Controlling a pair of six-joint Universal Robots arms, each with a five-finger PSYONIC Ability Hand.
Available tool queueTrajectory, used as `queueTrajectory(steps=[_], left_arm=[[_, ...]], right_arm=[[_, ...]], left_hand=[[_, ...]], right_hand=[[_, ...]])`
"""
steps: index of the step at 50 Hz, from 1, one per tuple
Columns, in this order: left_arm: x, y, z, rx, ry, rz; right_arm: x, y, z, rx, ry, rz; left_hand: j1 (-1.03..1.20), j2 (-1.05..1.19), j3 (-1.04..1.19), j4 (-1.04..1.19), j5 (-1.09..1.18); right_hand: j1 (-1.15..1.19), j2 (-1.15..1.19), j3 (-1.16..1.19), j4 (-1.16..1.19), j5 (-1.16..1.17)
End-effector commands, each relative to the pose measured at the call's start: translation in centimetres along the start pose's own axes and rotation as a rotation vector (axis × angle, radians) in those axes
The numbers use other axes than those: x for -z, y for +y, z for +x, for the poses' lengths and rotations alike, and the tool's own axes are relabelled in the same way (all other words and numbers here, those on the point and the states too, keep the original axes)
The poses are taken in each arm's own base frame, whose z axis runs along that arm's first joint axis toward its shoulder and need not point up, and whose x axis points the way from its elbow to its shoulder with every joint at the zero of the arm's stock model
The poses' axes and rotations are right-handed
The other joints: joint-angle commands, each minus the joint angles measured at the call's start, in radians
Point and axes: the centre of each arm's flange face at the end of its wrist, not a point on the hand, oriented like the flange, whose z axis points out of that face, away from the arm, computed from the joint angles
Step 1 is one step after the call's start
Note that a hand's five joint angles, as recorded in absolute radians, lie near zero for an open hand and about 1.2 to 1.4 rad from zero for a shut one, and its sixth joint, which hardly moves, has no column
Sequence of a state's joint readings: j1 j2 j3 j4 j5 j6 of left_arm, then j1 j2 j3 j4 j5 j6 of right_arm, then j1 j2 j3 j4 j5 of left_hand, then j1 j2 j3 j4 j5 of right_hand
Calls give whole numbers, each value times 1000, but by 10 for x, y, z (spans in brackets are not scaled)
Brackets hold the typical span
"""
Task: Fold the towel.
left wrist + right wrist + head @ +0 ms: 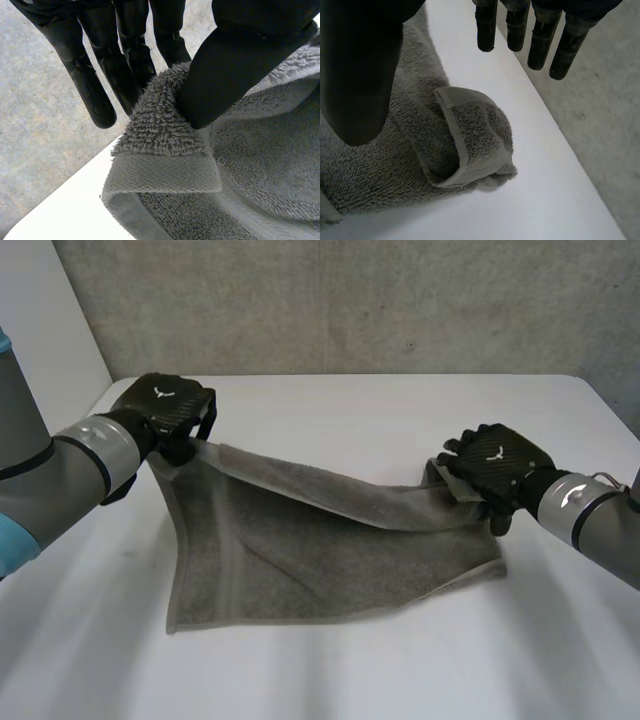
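The left hand (235, 65) pinches a towel (165, 135) corner; wrist view shows the right hand's (355, 75) fingers seemingly released.

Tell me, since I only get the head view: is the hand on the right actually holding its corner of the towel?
Observer: No. Its own wrist view shows the right hand open, with straight fingers held apart from the thumb. The towel corner lies unpinched on the table below them.
Operator: And the other hand?
Observer: The left hand does hold its corner. The thumb presses the terry against the fingers.
Operator: Is the loose corner lying flat?
Observer: No, its hemmed tip is curled over on itself.
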State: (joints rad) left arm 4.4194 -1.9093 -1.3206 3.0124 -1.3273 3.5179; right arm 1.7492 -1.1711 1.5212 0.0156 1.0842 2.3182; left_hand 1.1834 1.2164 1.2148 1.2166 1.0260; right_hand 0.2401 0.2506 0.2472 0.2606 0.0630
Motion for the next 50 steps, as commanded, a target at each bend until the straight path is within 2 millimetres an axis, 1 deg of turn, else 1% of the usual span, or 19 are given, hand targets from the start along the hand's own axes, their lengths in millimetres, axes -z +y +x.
queueTrajectory(steps=[1, 3, 6, 11, 23, 28, 30, 33, 34, 36, 37, 38, 42, 44, 45, 46, 47, 49, 50], left_arm=[[-4, -2, -3, -4, -10, 9], [-5, -3, -6, -4, -15, 12], [-6, -4, -7, -2, -17, 12], [-6, -4, -7, -2, -17, 12], [-10, 6, -4, 6, -7, -14], [-10, 8, -3, 8, -3, -20], [-11, 11, -3, 12, -3, -28], [-11, 11, -4, 13, -4, -30], [-11, 12, -4, 14, -4, -33], [-12, 13, -4, 15, -5, -36], [-12, 13, -4, 15, -5, -36], [-12, 14, -4, 16, -5, -40], [-12, 14, -5, 15, -6, -40], [-12, 14, -6, 15, -11, -42], [-12, 14, -6, 15, -11, -42], [-11, 14, -7, 15, -12, -41], [-11, 14, -7, 15, -13, -41], [-9, 11, -7, 15, -11, -40], [-9, 11, -7, 15, -11, -40]], right_arm=[[-2, 3, -6, 198, -3, 40], [-3, 4, -6, 305, 10, 53], [-3, 3, -7, 353, 13, 59], [-5, 5, -16, 520, -31, 114], [-18, 21, -29, 699, -83, 129], [-28, 30, -29, 752, -77, 128], [-37, 34, -28, 758, -62, 130], [-40, 34, -26, 762, -55, 131], [-42, 35, -25, 766, -49, 133], [-46, 33, -18, 776, -27, 135], [-46, 33, -18, 776, -27, 135], [-46, 29, -12, 780, -4, 131], [-47, 20, -1, 748, 40, 126], [-45, 6, 18, 637, 114, 138], [-45, 6, 18, 636, 115, 138], [-40, -5, 31, 562, 160, 154], [-40, -5, 31, 562, 160, 154], [-29, -23, 53, 406, 230, 191], [-29, -23, 53, 405, 231, 192]], left_hand=[[213, 180, 182, 180, 196], [213, 180, 182, 180, 196], [213, 180, 182, 180, 196], [213, 180, 182, 180, 196], [213, 180, 182, 180, 196], [213, 180, 182, 180, 196], [213, 180, 182, 180, 196], [213, 180, 182, 180, 196], [213, 180, 182, 180, 196], [213, 180, 182, 180, 196], [213, 180, 182, 180, 196], [213, 180, 182, 180, 196], [213, 180, 182, 180, 196], [213, 180, 182, 180, 196], [213, 180, 182, 180, 196], [213, 180, 182, 180, 196], [213, 180, 182, 180, 196], [213, 180, 182, 180, 196], [213, 180, 182, 180, 196]], right_hand=[[-14, -25, -21, -35, -12], [-14, -25, -21, -35, -12], [-14, -25, -21, -35, -12], [-14, -25, -21, -35, -12], [9, -1, 2, -11, 12], [133, 122, 125, 112, 135], [244, 233, 236, 223, 246], [326, 316, 319, 306, 329], [504, 493, 497, 483, 506], [1008, 998, 1001, 988, 1011], [1010, 1000, 1003, 990, 1013], [1155, 1144, 1148, 1134, 1157], [1156, 1146, 1149, 1136, 1159], [1156, 1146, 1149, 1136, 1159], [1156, 1146, 1149, 1136, 1159], [1156, 1146, 1149, 1136, 1159], [1156, 1146, 1149, 1136, 1159], [1156, 1146, 1149, 1136, 1159], [1156, 1146, 1149, 1136, 1159]])
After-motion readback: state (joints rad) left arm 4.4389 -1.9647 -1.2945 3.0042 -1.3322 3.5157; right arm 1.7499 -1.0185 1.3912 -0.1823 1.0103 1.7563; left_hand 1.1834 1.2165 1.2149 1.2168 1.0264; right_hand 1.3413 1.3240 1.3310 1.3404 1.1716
